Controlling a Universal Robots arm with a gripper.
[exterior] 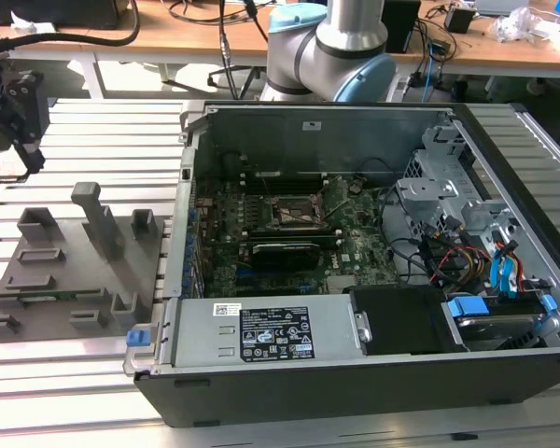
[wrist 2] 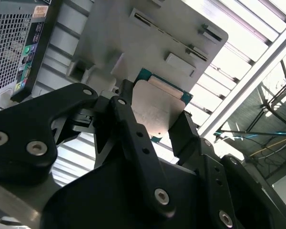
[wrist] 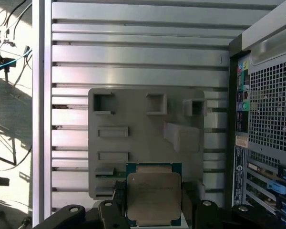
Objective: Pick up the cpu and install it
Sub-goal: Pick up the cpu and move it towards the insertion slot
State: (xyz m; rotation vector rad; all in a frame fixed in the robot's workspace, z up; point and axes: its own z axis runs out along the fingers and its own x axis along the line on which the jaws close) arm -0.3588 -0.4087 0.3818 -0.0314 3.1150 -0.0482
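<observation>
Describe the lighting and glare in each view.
Exterior view: uneven room light, the computer case interior in shade. Second wrist view: glare washes out the table slats; the pincer looks dark around the cpu. First wrist view: sunlit floor blown out, cpu top evenly lit.

Open computer case [exterior: 355,378] lies on its side on the slatted table [exterior: 75,373], motherboard [exterior: 355,245] exposed. I see the black socket frame [exterior: 297,213], and the long graphics card [exterior: 285,252] just beside it. Grey fixture plate [exterior: 65,271] sits to the exterior view's left of the case. Gripper [exterior: 21,131] hangs above the plate's far side. Arm base [exterior: 331,56] stands behind the case.
</observation>
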